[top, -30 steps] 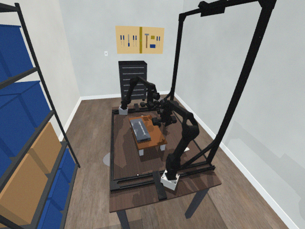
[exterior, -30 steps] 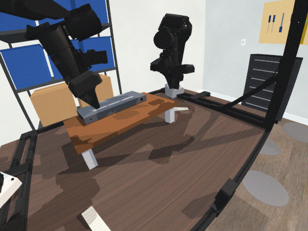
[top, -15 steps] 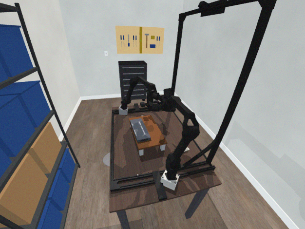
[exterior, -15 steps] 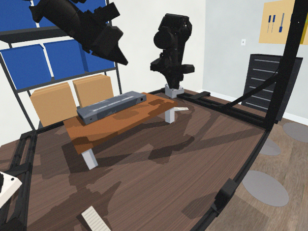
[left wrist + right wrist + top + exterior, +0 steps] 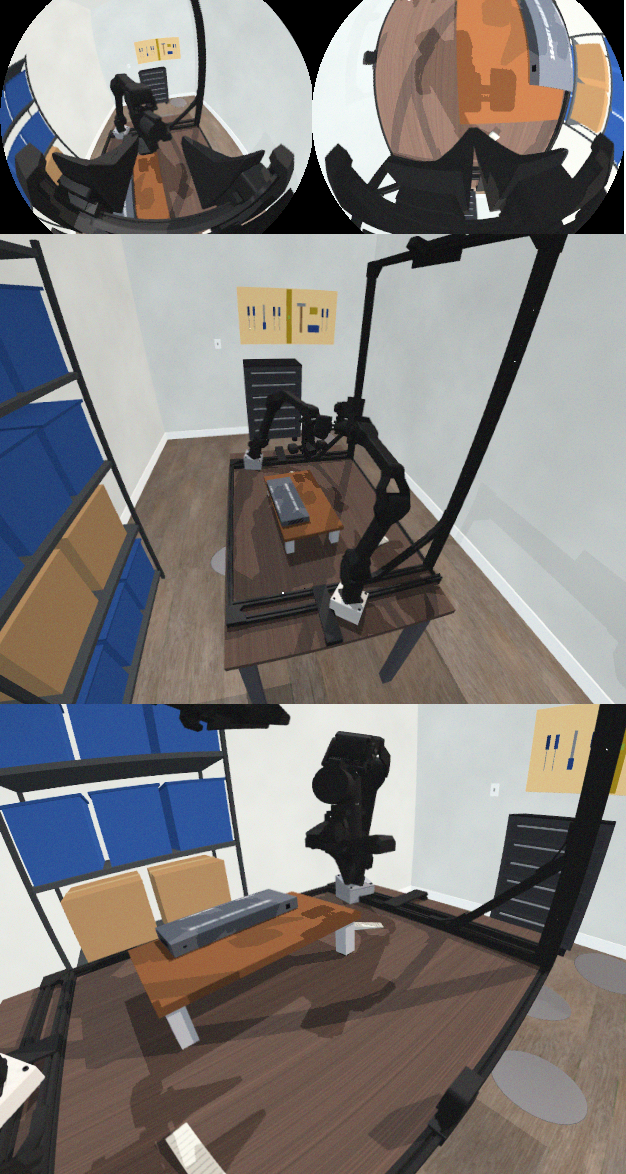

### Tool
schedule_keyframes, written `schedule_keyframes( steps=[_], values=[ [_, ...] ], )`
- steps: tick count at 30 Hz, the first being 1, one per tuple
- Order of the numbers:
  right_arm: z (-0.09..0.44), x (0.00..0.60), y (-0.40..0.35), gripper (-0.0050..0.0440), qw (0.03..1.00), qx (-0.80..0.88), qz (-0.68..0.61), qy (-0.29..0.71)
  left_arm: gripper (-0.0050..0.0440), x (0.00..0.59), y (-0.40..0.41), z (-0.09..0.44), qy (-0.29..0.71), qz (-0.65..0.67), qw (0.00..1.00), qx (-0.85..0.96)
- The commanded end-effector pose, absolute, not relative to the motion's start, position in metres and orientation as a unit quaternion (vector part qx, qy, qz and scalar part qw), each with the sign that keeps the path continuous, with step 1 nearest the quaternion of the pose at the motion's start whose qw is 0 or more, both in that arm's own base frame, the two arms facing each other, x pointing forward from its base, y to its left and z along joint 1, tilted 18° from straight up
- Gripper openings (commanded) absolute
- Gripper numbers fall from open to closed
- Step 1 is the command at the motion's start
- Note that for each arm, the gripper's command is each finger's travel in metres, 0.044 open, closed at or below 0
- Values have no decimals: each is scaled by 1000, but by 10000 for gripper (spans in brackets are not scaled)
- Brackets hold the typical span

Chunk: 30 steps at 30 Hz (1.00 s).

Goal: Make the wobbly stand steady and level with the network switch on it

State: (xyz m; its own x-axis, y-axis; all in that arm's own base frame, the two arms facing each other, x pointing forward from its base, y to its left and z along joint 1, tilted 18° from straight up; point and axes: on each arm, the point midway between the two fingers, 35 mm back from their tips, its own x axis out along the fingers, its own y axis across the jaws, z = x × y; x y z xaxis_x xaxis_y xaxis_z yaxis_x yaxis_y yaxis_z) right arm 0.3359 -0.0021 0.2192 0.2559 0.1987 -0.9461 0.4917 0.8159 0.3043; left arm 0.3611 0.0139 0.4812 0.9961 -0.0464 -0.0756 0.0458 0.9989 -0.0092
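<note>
The stand [image 5: 323, 517] [image 5: 227, 956] [image 5: 482, 50] has an orange top on short white legs and sits mid-table. The grey network switch [image 5: 288, 499] [image 5: 227, 919] [image 5: 547, 50] lies along one long side of it. One white wedge [image 5: 369, 925] [image 5: 384, 540] lies flat on the table beside a stand leg [image 5: 346, 939]. Another wedge [image 5: 189, 1149] lies far from the stand, near the table's edge. My left gripper [image 5: 160, 139] is open and empty, raised high and facing across the room. My right gripper [image 5: 473, 131] [image 5: 355, 876] is shut and empty, hanging above the table just off the stand's end.
The left arm [image 5: 386, 486] rises from its base at one end of the table. A black frame rail [image 5: 283, 608] runs round the table top, with tall gantry posts [image 5: 485, 426]. A shelf with blue bins [image 5: 126, 820] and a dark drawer cabinet [image 5: 272, 395] stand off the table.
</note>
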Motion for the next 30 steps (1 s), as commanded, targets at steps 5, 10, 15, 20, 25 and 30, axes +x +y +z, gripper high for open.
schedule_keyframes(
  steps=[5,10,15,20,25,30],
  values=[
    [219,336,-2,0,739,287,-99,602,242,336,16,584,-143,-8,990,16],
    [219,336,-2,0,739,287,-99,602,242,325,16,610,-191,-4,981,20],
    [219,336,-2,0,739,287,-99,602,242,310,15,625,-225,-3,974,24],
    [219,336,-2,0,739,287,-99,602,242,272,14,682,-338,6,941,32],
    [219,336,-2,0,739,287,-99,602,242,234,13,720,-425,13,904,36],
    [219,336,-2,0,739,287,-99,602,242,234,13,720,-425,13,904,36]
  ],
)
